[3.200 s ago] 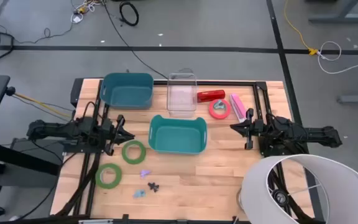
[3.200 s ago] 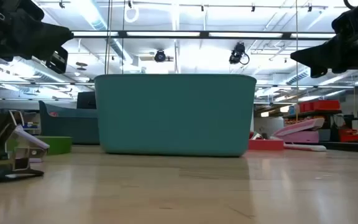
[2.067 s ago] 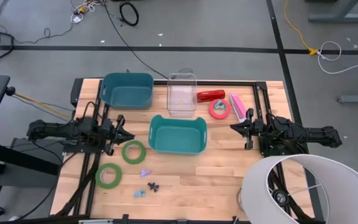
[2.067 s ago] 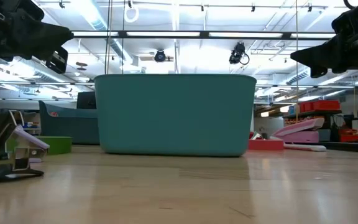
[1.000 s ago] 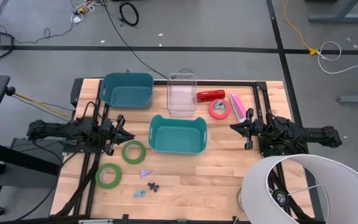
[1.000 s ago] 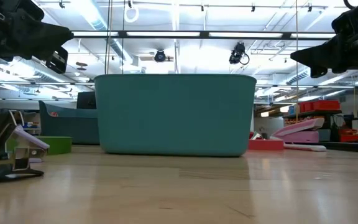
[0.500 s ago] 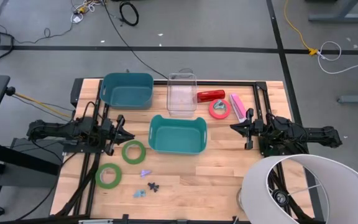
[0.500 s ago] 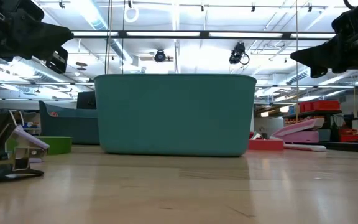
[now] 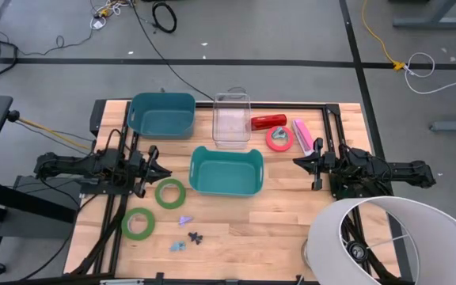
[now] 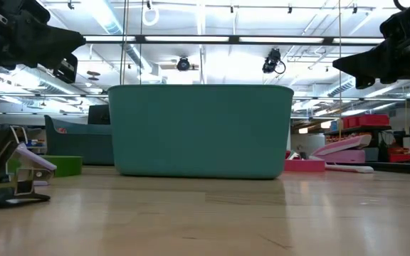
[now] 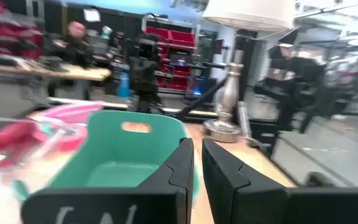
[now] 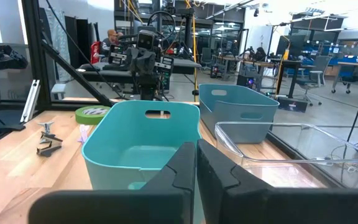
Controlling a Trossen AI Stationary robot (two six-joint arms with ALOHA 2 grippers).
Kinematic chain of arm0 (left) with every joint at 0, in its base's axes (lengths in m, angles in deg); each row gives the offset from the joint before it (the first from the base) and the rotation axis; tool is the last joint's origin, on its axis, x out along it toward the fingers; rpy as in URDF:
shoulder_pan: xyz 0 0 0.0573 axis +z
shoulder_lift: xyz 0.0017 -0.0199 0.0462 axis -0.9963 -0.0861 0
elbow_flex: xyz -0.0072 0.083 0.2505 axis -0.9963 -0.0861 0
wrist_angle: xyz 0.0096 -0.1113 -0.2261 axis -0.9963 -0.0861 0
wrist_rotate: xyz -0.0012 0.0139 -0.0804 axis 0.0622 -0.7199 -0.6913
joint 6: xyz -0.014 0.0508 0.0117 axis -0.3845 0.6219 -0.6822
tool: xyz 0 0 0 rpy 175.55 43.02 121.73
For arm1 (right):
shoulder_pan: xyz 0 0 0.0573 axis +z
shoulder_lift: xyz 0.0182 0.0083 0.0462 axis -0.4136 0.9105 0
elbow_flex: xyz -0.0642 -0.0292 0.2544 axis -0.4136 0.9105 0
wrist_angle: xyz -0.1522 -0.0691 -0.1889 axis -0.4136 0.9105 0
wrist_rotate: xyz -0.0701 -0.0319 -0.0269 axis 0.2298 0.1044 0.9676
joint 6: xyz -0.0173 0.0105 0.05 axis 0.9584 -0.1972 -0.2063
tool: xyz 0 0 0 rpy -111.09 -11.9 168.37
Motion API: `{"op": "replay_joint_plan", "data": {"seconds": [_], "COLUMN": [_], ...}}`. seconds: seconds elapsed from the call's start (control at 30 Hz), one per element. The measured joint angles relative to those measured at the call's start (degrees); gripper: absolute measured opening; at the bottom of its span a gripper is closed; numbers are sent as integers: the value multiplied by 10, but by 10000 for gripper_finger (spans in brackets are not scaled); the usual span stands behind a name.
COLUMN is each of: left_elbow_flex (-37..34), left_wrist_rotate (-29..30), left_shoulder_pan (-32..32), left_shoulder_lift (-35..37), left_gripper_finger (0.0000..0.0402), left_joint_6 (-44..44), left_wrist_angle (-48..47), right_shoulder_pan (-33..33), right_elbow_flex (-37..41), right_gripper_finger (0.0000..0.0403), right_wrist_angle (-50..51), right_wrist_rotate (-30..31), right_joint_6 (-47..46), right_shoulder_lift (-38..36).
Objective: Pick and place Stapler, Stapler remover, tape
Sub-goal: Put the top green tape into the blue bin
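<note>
Two green tape rolls lie flat on the table, one [image 9: 170,193] just near of my left gripper [image 9: 167,171], the other [image 9: 138,224] nearer the front edge. A pinkish-red roll [image 9: 279,138] lies flat at the far right, with a small grey piece in its centre. A red stapler [image 9: 268,121] and a pink stapler [image 9: 302,134] lie beside it. Small staple removers [image 9: 184,221] [image 9: 195,237] [image 9: 177,246] lie near the front; one shows close in the low view [image 10: 6,178]. My right gripper [image 9: 295,162] hovers right of the central teal bin [image 9: 226,170]. Both grippers are shut and empty.
A second teal bin [image 9: 162,115] and a clear bin [image 9: 232,119] stand along the far edge. A white lamp shade [image 9: 386,241] covers the near right corner. Bare wood lies between the central bin and the front edge.
</note>
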Motion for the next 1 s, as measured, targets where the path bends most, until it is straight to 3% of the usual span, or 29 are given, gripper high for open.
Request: {"op": "replay_joint_plan", "data": {"seconds": [0.33, 0.53, 0.67, 1.0], "left_elbow_flex": [0, 0, 5, 97], "left_wrist_rotate": [16, 31, 0, -24], "left_shoulder_pan": [1, 1, 1, 1], "left_shoulder_lift": [0, -1, -4, -50], "left_gripper_finger": [37, 37, 37, 37], "left_joint_6": [15, -102, -124, -109], "left_wrist_angle": [9, 11, 9, -2], "right_shoulder_pan": [0, 0, 0, 0], "right_elbow_flex": [0, 0, 0, 0], "right_gripper_finger": [18, 18, 18, 18], "right_wrist_angle": [0, 0, 0, 0], "right_wrist_rotate": [0, 0, 0, 0], "right_joint_6": [0, 0, 0, 0], "right_shoulder_lift": [0, 0, 0, 0]}}
